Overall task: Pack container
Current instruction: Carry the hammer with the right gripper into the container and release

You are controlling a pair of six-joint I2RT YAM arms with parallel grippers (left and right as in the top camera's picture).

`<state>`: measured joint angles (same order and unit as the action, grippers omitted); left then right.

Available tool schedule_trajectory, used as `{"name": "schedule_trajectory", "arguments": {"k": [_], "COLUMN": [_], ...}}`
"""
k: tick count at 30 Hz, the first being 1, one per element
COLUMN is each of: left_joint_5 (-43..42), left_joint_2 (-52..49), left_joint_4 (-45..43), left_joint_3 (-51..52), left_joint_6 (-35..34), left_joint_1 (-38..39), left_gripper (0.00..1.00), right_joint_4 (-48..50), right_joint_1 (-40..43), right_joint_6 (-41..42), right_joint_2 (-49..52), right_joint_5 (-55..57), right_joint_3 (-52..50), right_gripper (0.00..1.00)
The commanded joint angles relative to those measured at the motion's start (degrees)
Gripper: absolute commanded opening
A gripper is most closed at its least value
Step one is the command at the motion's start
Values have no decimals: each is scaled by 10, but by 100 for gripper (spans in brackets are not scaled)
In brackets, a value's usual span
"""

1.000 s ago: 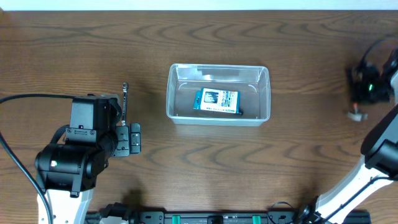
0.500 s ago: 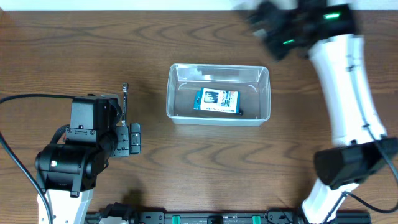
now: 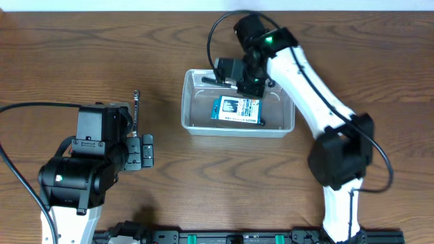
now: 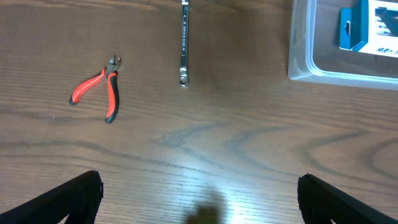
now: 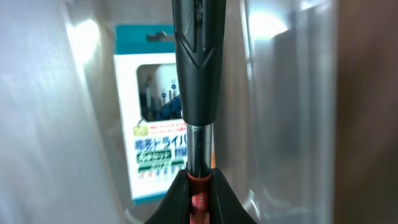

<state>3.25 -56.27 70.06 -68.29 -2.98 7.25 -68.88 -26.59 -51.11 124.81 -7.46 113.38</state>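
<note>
The clear container (image 3: 237,130) stands at the table's middle, with a small blue-and-white box (image 3: 237,108) lying inside. My right gripper (image 3: 245,81) hangs over the container's back edge, shut on a tool with a black handle and a steel shaft (image 5: 198,74). In the right wrist view the jaws (image 5: 199,183) clamp the shaft's red part, with the box (image 5: 149,124) below. My left gripper (image 4: 199,202) is open and empty above bare table, left of the container (image 4: 298,65).
A steel wrench (image 3: 136,107) lies left of the container and also shows in the left wrist view (image 4: 184,43). Red-handled pliers (image 4: 96,87) lie further left, hidden under the left arm in the overhead view. A black cable runs off the table's left side.
My right arm has swung from the table's far right edge, across the back, to over the container. The left arm, wrench and box have not moved.
</note>
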Motion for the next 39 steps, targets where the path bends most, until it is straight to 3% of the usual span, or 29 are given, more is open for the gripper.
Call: {"name": "schedule_trajectory", "arguments": {"k": [1, 8, 9, 13, 16, 18, 21, 24, 29, 30, 31, 39], "left_joint_5": [5, 5, 5, 5, 5, 5, 5, 5, 5, 5, 5, 5], "left_joint_2": [-2, -2, -2, -2, -2, -2, -2, -2, -16, -24, -37, -236], "left_joint_4": [0, 0, 0, 0, 0, 0, 2, 10, 60, 67, 73, 66], "left_joint_3": [-13, -13, -13, -13, -13, -13, -13, -17, -81, -101, -126, -275], "left_joint_6": [-1, -1, -1, -1, -1, -1, -1, -1, -9, -10, -10, 25], "left_joint_1": [2, 2, 2, 2, 2, 2, 2, 2, 2, 2, 2, -39], "left_gripper": [98, 98, 98, 98, 98, 98, 98, 98, 98, 98, 98, 98], "right_joint_4": [10, 43, 45, 47, 46, 46, 37, 25, 22, 26, 30, -8], "right_joint_1": [4, 9, 11, 14, 14, 14, 14, 13, 19, 24, 34, 219], "right_joint_6": [-18, -6, 3, 29, 43, 60, 70, 70, 94, 110, 133, 368], "right_joint_2": [23, 68, 73, 86, 87, 85, 71, 28, -106, -132, -163, -311], "right_joint_5": [4, 6, 6, 4, 4, 4, 4, 4, 5, 7, 6, 6], "right_joint_3": [-1, -1, -1, -1, -1, -1, 0, 6, 23, 26, 30, 31], "right_gripper": [1, 2, 5, 23, 43, 66, 73, 81, 84, 92, 99, 99]}}
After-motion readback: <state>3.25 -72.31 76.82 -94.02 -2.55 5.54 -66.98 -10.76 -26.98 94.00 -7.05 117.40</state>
